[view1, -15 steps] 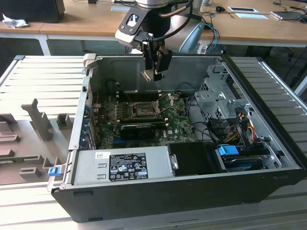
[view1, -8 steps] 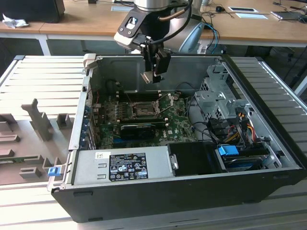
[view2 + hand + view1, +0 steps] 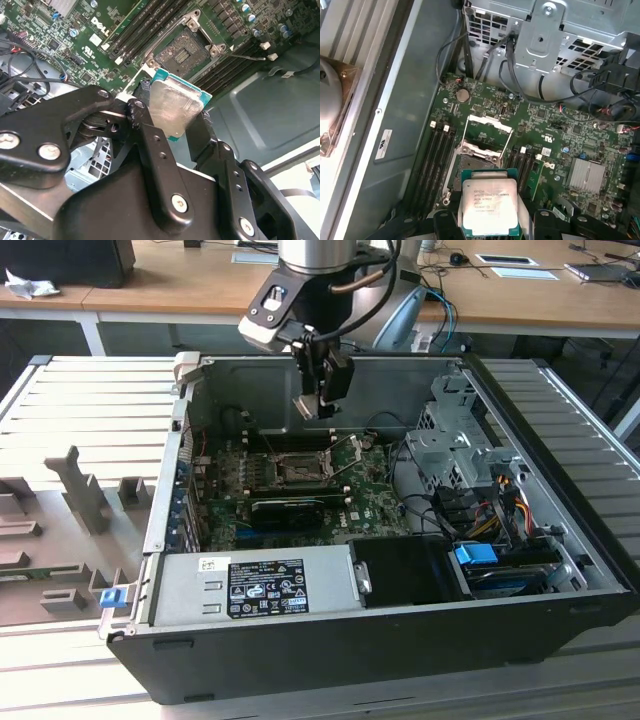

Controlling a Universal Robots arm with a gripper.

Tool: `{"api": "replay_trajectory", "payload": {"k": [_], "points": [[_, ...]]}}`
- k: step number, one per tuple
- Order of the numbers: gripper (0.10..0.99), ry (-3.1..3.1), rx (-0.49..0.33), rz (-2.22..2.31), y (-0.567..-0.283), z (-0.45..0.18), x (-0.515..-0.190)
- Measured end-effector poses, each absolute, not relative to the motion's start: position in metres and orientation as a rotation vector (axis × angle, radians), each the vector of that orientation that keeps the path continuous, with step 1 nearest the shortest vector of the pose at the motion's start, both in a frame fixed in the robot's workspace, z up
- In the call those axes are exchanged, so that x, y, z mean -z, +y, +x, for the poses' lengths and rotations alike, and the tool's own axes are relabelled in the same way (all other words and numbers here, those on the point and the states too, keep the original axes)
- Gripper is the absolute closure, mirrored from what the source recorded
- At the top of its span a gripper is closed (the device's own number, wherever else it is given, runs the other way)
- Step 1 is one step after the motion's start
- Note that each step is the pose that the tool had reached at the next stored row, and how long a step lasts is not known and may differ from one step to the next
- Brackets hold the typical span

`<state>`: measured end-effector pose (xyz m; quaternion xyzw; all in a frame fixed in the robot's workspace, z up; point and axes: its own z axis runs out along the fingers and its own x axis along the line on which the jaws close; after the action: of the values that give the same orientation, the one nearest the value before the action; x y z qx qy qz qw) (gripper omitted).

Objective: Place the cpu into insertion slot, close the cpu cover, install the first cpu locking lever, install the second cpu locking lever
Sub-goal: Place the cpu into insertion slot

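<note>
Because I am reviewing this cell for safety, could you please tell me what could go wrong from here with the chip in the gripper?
The gripper holds the cpu by two edges above the open insertion slot; a slip or a skewed descent could damage the slot. The raised cpu cover stands beside the slot, so the cpu or the gripper might catch it.
</note>
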<state>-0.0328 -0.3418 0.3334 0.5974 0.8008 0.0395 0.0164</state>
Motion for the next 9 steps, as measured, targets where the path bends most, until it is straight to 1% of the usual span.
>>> {"api": "replay_trajectory", "payload": {"k": [9], "points": [[0.557, 2.482, -0.116, 1.863, -0.3418, -0.0328, -0.3238]]}}
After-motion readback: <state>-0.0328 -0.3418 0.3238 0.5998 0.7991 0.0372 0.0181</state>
